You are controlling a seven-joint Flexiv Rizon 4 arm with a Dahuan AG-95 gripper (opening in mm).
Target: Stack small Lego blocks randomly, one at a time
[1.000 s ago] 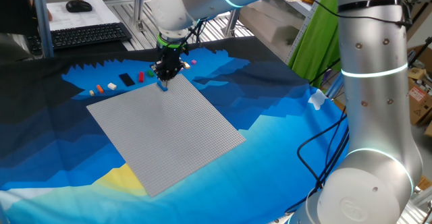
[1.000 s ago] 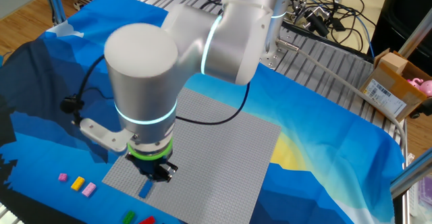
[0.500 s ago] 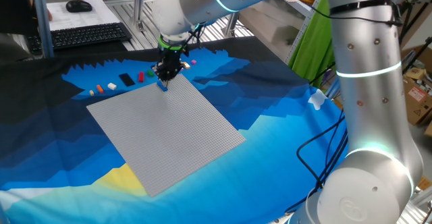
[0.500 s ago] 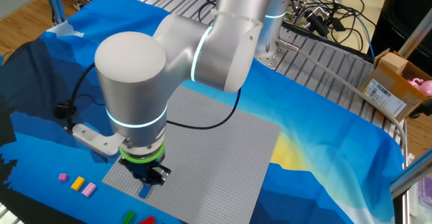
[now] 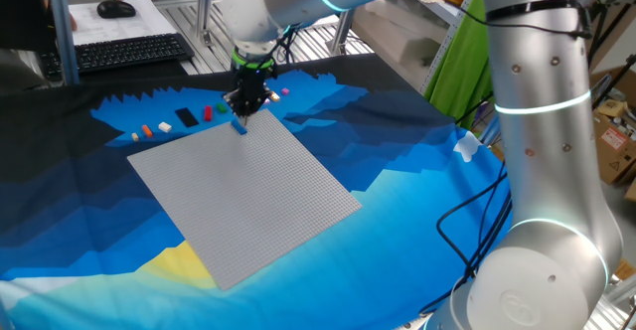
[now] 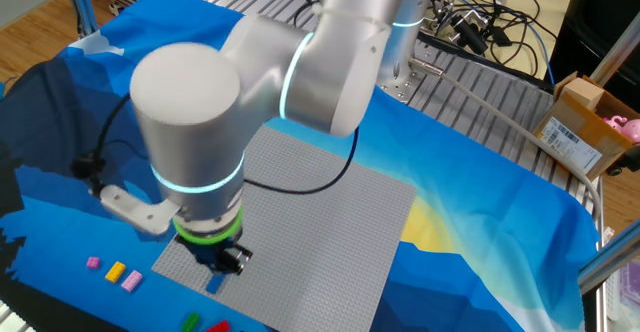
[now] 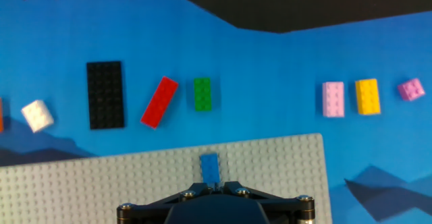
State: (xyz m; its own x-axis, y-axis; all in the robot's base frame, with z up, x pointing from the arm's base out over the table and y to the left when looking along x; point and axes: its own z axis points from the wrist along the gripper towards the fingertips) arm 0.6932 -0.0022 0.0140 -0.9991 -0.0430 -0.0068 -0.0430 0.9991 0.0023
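A small blue Lego block (image 7: 210, 168) is seen on the grey baseplate (image 7: 101, 183), near its edge, directly in front of the end effector (image 7: 214, 189), whose tips are very close to it or touching it. Whether the end effector is clenched on this block or already released cannot be told, because the fingertips are mostly hidden in all three views. The other small Lego blocks are laid in a row on the blue cloth of the surface (image 7: 270, 75) beyond the baseplate edge: a white block (image 7: 37, 115), a red block (image 7: 159, 102) lying tilted, a green block (image 7: 202, 94), a pink block (image 7: 333, 99), a yellow block (image 7: 368, 96) and a purple block (image 7: 411, 89); a larger black plate (image 7: 105, 94) lies between the white and the red one. These blocks are judged to be very light, stiff and smooth, so they can be pushed away or turned easily if only one finger touches first. Probably each should be taken by its two long flat sides, with the fingers centred, and not by the studded top. The tilted red block would need the wrist to be turned to match its angle. Firm downward pressing is expected for the studs to lock.
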